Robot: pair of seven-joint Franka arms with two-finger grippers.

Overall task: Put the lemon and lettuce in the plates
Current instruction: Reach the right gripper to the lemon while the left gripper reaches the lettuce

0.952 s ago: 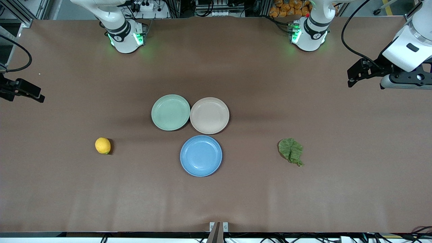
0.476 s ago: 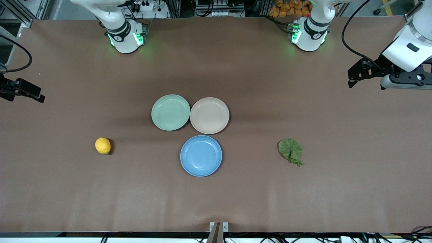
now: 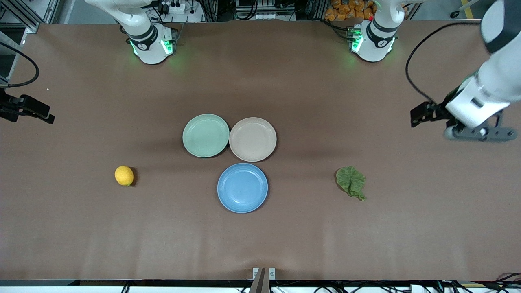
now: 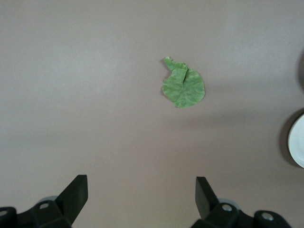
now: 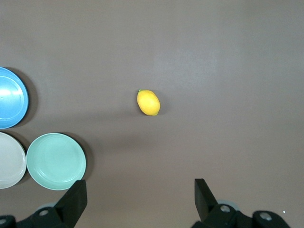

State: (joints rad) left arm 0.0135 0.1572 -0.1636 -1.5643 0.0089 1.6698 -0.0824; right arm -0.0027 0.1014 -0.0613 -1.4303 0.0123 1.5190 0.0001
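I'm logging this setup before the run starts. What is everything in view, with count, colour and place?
lemon: one, yellow, on the table toward the right arm's end.
lettuce: one, dark green, on the table toward the left arm's end.
blue plate: one, mid-table, nearest the front camera.
beige-pink plate: one, beside the mint plate.
mint-green plate: one, pale green.
table: one, brown.
left hand: open, high over the table near the lettuce.
right hand: open, waiting at the table's edge.

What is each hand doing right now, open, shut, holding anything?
Left hand: open, holding nothing, up over bare table near the lettuce.
Right hand: open, holding nothing, over bare table near the lemon.
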